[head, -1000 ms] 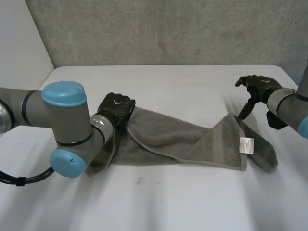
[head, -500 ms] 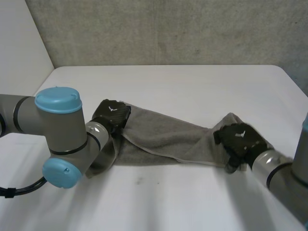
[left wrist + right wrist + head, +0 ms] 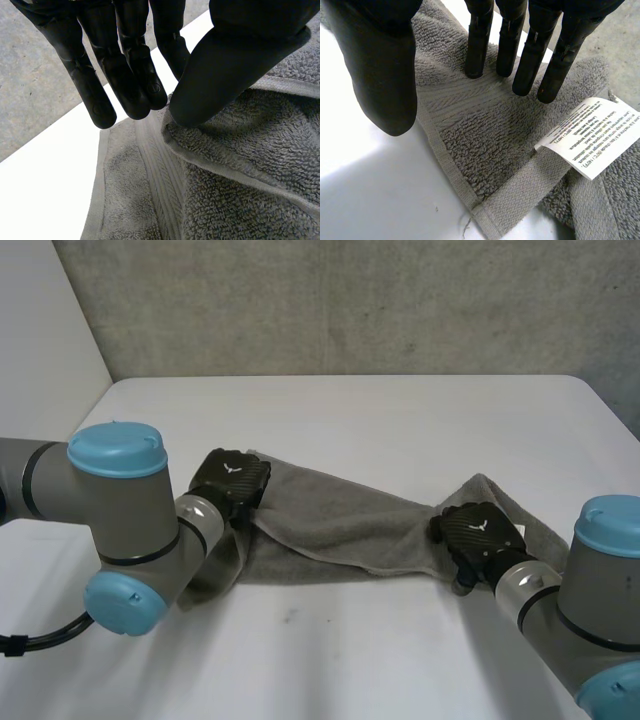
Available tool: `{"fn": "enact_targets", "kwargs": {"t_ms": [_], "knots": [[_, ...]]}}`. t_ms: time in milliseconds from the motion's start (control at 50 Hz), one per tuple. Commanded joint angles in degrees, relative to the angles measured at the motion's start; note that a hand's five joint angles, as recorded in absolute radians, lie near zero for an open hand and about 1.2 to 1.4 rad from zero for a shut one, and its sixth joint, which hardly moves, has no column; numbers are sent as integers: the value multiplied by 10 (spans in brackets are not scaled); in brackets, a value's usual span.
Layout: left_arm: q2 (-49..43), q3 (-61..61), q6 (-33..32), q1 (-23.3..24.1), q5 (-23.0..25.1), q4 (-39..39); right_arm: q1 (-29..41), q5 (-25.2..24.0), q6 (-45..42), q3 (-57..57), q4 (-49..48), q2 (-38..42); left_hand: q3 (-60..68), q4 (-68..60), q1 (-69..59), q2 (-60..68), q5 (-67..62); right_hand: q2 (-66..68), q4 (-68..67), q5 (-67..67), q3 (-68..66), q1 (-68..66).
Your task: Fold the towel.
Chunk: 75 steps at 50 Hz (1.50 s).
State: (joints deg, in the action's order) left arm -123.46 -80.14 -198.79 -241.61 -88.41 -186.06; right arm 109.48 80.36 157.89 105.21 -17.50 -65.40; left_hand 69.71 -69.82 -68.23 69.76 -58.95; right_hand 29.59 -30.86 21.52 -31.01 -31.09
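Now we see one grey towel [image 3: 340,525] lying stretched out and rumpled across the middle of a white table [image 3: 330,660], with a robot hand at each end. Our left hand [image 3: 232,478] sits on the towel's left end. In its wrist view, straight fingers [image 3: 125,75] and the thumb [image 3: 225,65] close on the corner of a folded-over layer, which we read as a pinch. Our right hand [image 3: 478,532] is spread over the right end. Its fingertips [image 3: 476,70] touch the pile just inside a corner, and its thumb [image 3: 385,85] hangs apart over bare table beside the hem, holding nothing. A white care label [image 3: 590,137] sticks out of the towel just beside those fingertips.

We judge the step in hand to be gripping this right corner. To do it well, we should slide the thumb under the hem and close it against the fingers on cloth close to the corner. We should avoid catching only the label, and hold the left pinch firm so both ends can lift together.

We count one towel, one label, one table and two hands.
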Motion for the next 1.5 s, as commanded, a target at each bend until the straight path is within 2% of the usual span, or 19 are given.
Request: {"fn": "enact_targets", "kwargs": {"t_ms": [20,220,260,300,320,420,460,640,660,680,720,740,760,840,940,1080,1180,1320,1500], "knots": [[1,-5,0,0,1,0,7,8,0,-18,0,23,103,-102,-118,102,-110,30,-18,11,-16,-15],[1,-5,-1,0,0,0,11,17,0,-44,-2,41,103,-102,-118,102,-110,49,-36,29,-34,-34],[1,-5,0,0,0,0,11,18,0,-47,-3,43,103,-102,-118,102,-110,106,-93,87,-92,-91],[1,-5,0,0,0,0,11,24,1,-54,-3,46,103,-102,-118,102,-110,218,-206,199,-204,-203],[1,-8,0,0,0,0,11,24,1,-55,-3,46,103,-102,-118,102,-110,219,-206,199,-205,-204],[1,-11,0,1,0,0,10,60,1,-69,-4,48,103,-102,-118,102,-110,474,-461,454,-460,-459],[1,-17,0,3,1,0,10,65,1,-70,-5,48,103,-102,-118,102,-110,504,-491,484,-490,-489],[16,-34,5,17,0,1,3,68,0,-71,-8,38,103,-102,-118,102,-110,504,-491,485,-490,-489],[22,-41,14,17,0,1,3,68,0,-70,-5,32,38,-37,-53,38,-46,504,-491,485,-490,-489],[23,-41,14,17,0,1,3,68,-1,-68,-3,20,38,-36,-52,37,-45,504,-491,485,-490,-489],[36,-55,44,17,0,1,3,66,-1,-62,-2,5,-178,179,164,-179,171,504,-491,485,-490,-489],[36,-55,44,17,0,1,2,66,-2,-57,-2,-13,-179,181,165,-180,172,504,-491,485,-490,-489],[43,-63,62,18,1,2,2,66,-2,-57,-2,-13,-236,237,221,-237,229,504,-491,485,-490,-489],[52,-74,111,21,3,1,3,65,-3,-39,-2,-59,-250,251,235,-251,242,504,-491,485,-490,-489],[49,-74,140,26,3,-1,3,65,-3,-28,4,-87,-252,253,237,-252,244,504,-491,485,-490,-489],[38,-74,143,29,3,-5,2,63,-1,-28,44,-110,-252,253,237,-252,244,504,-491,485,-490,-489],[26,-71,145,30,0,-45,2,58,-2,-30,74,-136,-247,248,232,-247,239,504,-491,485,-490,-489],[14,-64,143,33,-1,-107,-23,27,-2,-40,139,-200,-220,221,205,-220,212,504,-491,485,-490,-489],[-6,-56,142,37,-2,-118,-66,-21,0,-61,184,-291,-205,206,190,-205,197,504,-491,485,-490,-489]]}}
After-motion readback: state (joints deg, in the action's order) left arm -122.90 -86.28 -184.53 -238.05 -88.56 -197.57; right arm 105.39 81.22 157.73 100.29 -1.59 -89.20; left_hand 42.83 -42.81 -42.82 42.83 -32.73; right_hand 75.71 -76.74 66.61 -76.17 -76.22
